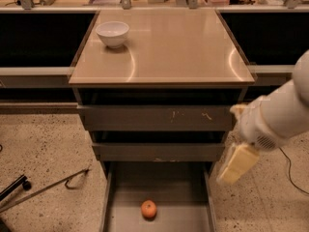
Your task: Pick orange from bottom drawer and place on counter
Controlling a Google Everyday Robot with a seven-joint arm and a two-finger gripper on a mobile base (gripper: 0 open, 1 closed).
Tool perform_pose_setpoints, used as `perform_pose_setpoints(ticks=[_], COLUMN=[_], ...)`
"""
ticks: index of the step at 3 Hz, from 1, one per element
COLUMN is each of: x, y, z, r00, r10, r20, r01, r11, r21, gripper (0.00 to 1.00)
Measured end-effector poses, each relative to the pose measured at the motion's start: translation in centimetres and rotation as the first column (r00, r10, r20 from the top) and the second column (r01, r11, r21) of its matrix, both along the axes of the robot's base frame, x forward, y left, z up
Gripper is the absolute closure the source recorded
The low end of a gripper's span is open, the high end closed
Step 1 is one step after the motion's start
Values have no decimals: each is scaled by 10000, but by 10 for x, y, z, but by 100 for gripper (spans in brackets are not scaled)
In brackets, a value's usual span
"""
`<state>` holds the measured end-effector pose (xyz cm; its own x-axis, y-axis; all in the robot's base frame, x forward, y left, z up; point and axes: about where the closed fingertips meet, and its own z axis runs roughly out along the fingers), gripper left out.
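Note:
The orange (pixel 148 209) lies in the open bottom drawer (pixel 159 187), near the middle of its grey floor. The beige counter (pixel 164 47) tops the grey drawer cabinet. My white arm comes in from the right, and its yellowish gripper (pixel 235 164) hangs beside the cabinet's right front corner. It is level with the middle drawer, above and to the right of the orange, and touches nothing.
A white bowl (pixel 112 34) stands on the counter's far left corner. Two upper grey drawers (pixel 157 119) are slightly pulled out above the bottom one. A thin metal rod (pixel 48 187) lies on the speckled floor at left, and a black cable (pixel 289 170) at right.

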<state>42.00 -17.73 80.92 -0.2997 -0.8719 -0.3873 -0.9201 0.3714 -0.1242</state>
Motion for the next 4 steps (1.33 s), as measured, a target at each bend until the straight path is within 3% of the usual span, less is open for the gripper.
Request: perform_pose_setpoints(ticks=[1,2,3,4], x=[-21,-21,-24,-27], y=[21,21,27,41], z=[-116,-117,-149,-218], r00=[9952,9951,9923,9864], r10=[-648,-647,-616,-518], r20=[-738,-741,-1073,-1561], r01=[666,666,664,625], r11=[9975,9975,9969,9960], r21=[223,224,417,640], gripper=[0,0,0,0])
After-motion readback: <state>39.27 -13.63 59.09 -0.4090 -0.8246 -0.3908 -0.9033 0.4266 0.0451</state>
